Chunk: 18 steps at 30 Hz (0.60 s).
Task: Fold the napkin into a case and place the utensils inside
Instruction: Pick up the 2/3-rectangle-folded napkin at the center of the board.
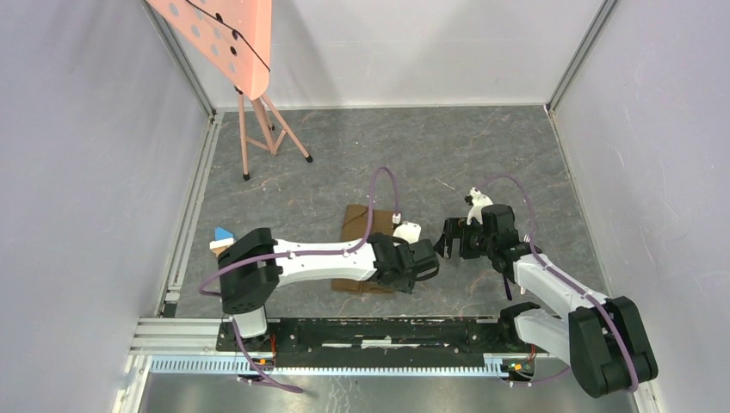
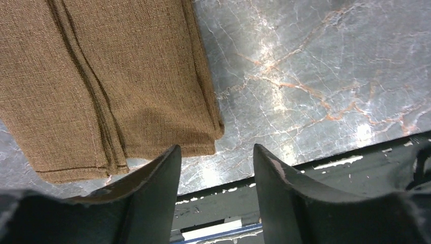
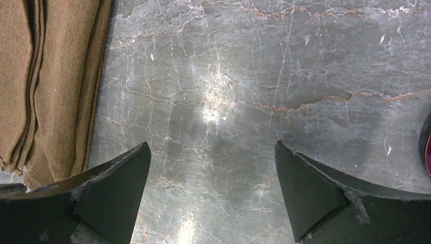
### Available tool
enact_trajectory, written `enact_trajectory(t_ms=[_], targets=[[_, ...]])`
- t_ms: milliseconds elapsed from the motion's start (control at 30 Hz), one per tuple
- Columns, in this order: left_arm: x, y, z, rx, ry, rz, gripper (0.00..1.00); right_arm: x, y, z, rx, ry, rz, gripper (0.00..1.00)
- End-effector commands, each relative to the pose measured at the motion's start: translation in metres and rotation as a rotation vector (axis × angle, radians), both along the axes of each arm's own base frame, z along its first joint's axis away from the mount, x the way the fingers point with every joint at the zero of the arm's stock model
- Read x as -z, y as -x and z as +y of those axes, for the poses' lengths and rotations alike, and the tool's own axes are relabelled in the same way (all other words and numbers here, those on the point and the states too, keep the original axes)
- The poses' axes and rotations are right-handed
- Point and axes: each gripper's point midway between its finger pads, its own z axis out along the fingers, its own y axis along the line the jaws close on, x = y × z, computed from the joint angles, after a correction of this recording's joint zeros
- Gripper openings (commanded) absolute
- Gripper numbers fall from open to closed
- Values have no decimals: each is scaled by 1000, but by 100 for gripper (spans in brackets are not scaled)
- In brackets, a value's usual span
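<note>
Lab robot cell; grey walls (image 1: 77, 172) (aluminium posts (image 1: 181, 60)).

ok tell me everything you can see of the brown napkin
The napkin is tan-brown, coarsely woven cloth, folded into an oblong of several layers whose hemmed edges stack along its length. It lies flat on the grey marbled table. From above, the left arm crosses and hides its middle. The left gripper stands open at its near corner, gripping nothing.

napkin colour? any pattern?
The napkin is plain tan-brown with a woven texture and no pattern. It shows best in the left wrist view.
</note>
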Motion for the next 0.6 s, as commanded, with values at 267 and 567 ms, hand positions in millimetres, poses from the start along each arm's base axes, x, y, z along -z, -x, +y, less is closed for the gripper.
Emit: enact_trajectory(t_ms=[267,567], targets=[[21,-8,-7,31,-128,-4,55,2,4,-2,-19,-1,-29,98],[41,-10,-3,38,-188,14,48,9,13,4,-53,-33,-12,98]])
